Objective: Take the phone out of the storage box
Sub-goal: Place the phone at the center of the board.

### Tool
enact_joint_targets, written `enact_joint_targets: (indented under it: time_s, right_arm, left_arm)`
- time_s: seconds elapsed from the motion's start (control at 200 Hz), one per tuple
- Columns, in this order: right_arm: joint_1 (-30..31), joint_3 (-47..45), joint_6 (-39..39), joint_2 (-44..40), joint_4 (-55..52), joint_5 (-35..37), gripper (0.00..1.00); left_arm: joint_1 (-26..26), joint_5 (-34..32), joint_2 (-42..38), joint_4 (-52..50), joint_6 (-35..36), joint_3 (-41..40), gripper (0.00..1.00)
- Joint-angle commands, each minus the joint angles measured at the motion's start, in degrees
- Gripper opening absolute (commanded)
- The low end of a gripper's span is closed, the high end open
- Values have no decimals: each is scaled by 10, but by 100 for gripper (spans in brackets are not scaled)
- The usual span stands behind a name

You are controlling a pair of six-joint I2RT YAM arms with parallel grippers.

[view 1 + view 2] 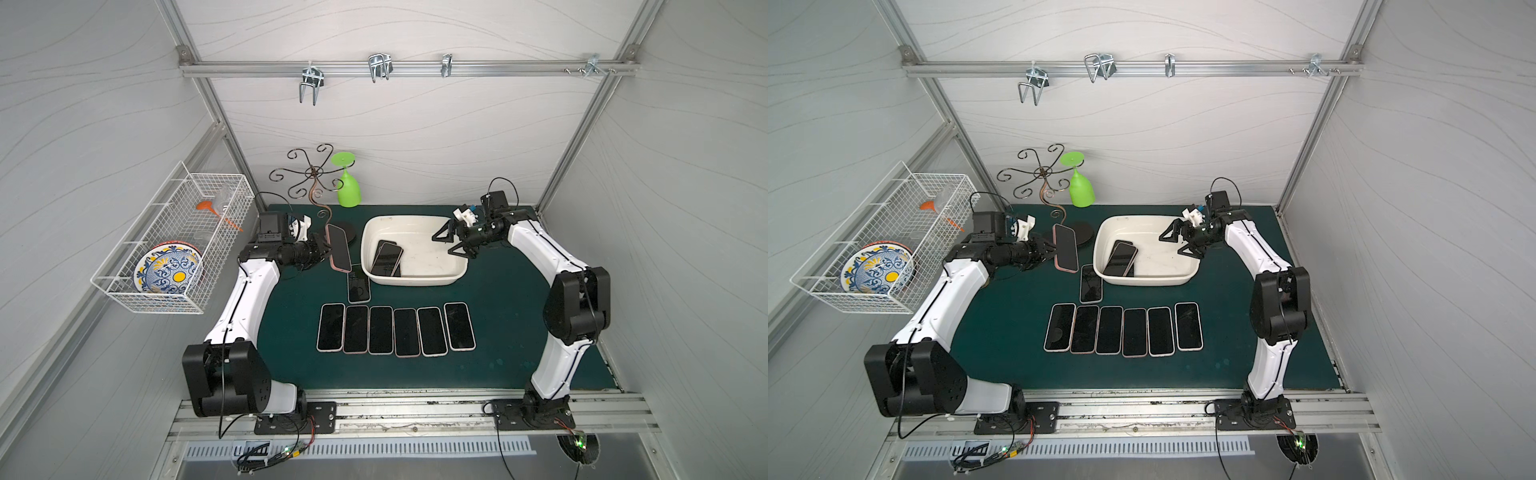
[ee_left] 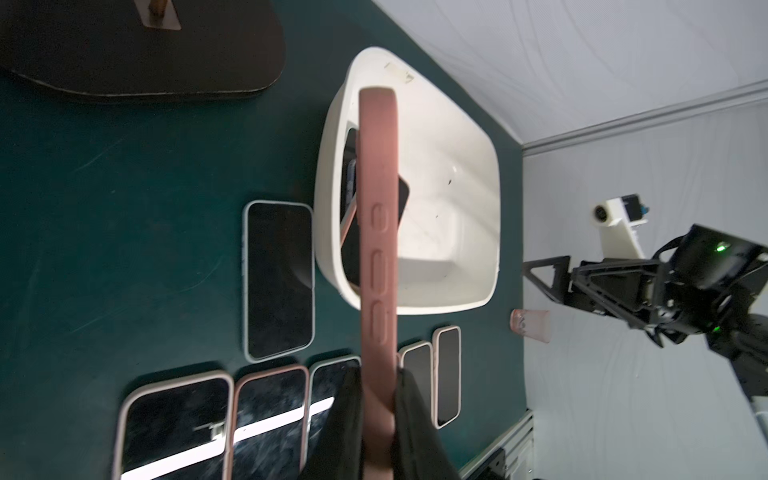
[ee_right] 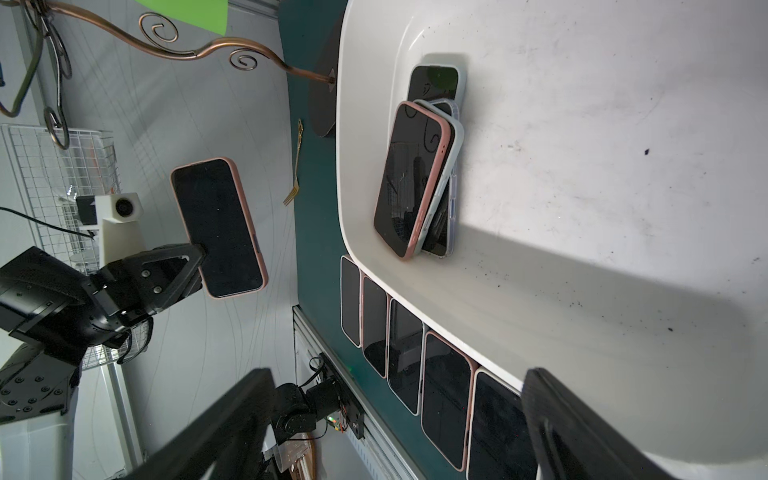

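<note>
Right now my left gripper (image 1: 327, 249) is clamped on a pink-cased phone (image 1: 338, 248), holding it above the green mat (image 1: 511, 316), outside the storage box (image 1: 411, 284) and just beside its left end. My right gripper (image 1: 451, 243) hangs over the box's right end with its jaws spread wide and nothing between them. Inside, a small stack of phones (image 1: 387, 259) lies at the left end, while a row of six phones (image 1: 405, 331) and one lone phone (image 1: 358, 283) lie flat on the mat in front.

In both top views, mid-frame, the lower phones (image 1: 379, 246) in the storage box (image 1: 419, 283) are largely covered by the topmost phone (image 1: 387, 259).
</note>
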Motion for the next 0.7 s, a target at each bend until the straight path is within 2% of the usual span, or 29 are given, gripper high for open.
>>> enact_joint_targets:
  time_s: [0.0,0.08,0.155,0.385,0.695]
  right_arm:
    - [5,-11,-18,-25,11,-17,99]
    - [7,-17,-22,-28,13,-18,99]
    - [10,-22,-23,-30,21,-23,98]
    - [24,-28,-46,-26,22,-25,99]
    - [29,-33,-53,-3,32,-24,99]
  left_arm:
    - [1,6,19,-67,104,32,0]
    - [9,-31,32,-68,124,23,0]
    - [17,-38,46,-45,129,10,0]
    - [23,-102,99,-51,180,33,0]
    - [24,-100,159,15,188,2,0]
